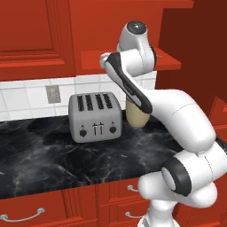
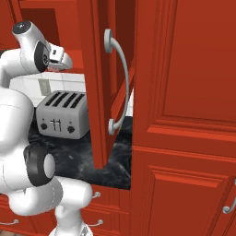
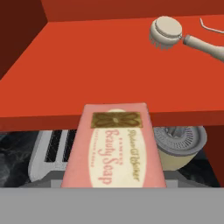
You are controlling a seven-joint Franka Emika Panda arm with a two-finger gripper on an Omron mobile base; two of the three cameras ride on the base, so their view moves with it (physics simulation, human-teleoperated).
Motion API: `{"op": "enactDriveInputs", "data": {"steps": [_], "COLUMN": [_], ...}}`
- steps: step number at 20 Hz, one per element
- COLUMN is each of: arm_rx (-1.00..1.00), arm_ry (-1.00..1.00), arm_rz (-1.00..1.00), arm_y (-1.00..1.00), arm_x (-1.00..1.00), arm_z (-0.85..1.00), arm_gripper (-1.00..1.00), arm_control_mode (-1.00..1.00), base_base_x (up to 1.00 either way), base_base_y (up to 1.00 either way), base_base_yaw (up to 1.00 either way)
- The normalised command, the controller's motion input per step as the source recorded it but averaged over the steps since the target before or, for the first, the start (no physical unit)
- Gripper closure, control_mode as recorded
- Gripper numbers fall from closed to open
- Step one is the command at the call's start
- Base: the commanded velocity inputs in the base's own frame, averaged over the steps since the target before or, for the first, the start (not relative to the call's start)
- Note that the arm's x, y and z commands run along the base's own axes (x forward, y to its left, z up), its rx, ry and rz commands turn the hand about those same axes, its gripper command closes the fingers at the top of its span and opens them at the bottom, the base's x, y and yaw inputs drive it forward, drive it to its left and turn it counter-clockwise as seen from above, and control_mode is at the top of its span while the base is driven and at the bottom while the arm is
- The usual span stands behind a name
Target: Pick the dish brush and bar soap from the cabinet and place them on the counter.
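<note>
The bar soap [image 3: 113,146], pink with a cream "Beauty Soap" label, fills the lower middle of the hand view. It hangs off the shelf's front edge, over the toaster below, and covers my fingertips. My gripper [image 2: 64,61] is shut on it at the cabinet's red shelf [image 3: 105,65]. The dish brush [image 3: 166,31] lies on that shelf farther back and to the right, its pale handle [image 3: 205,46] pointing right. The cabinet door [image 2: 99,92] stands open with its curved silver handle [image 2: 119,80]. Under the shelf runs the black marble counter [image 1: 40,155].
A grey four-slot toaster [image 1: 94,116] stands on the counter below the shelf, with a beige ribbed-lid container [image 1: 136,116] to its right. White tiled wall with an outlet [image 1: 52,93] behind. Tall red cabinets [image 2: 184,115] close off the right; red drawers [image 1: 26,213] sit below.
</note>
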Motion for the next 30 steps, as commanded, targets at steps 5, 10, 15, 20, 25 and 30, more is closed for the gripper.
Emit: {"op": "enactDriveInputs", "data": {"steps": [5, 10, 15, 20, 25, 30], "arm_rx": [0.00, 0.00, 0.00, 0.00, 0.00, -0.03], "arm_ry": [0.01, 0.01, 0.03, 0.08, 0.09, 0.09], "arm_rz": [0.04, 0.05, 0.05, 0.06, 0.07, 0.08], "arm_y": [0.00, 0.00, 0.00, 0.00, 0.01, 0.03], "arm_x": [-0.61, -0.63, -0.65, -0.63, -0.57, -0.40], "arm_z": [0.05, 0.00, 0.00, -0.02, -0.11, -0.28], "arm_gripper": [1.00, 1.00, 1.00, 1.00, 1.00, 1.00], "arm_control_mode": [-1.00, -1.00, -1.00, -1.00, -1.00, -1.00], "base_base_x": [0.00, 0.00, 0.00, 0.00, 0.00, 0.00], "base_base_y": [0.00, 0.00, 0.00, 0.00, 0.00, 0.00], "base_base_yaw": [0.00, 0.00, 0.00, 0.00, 0.00, 0.00]}}
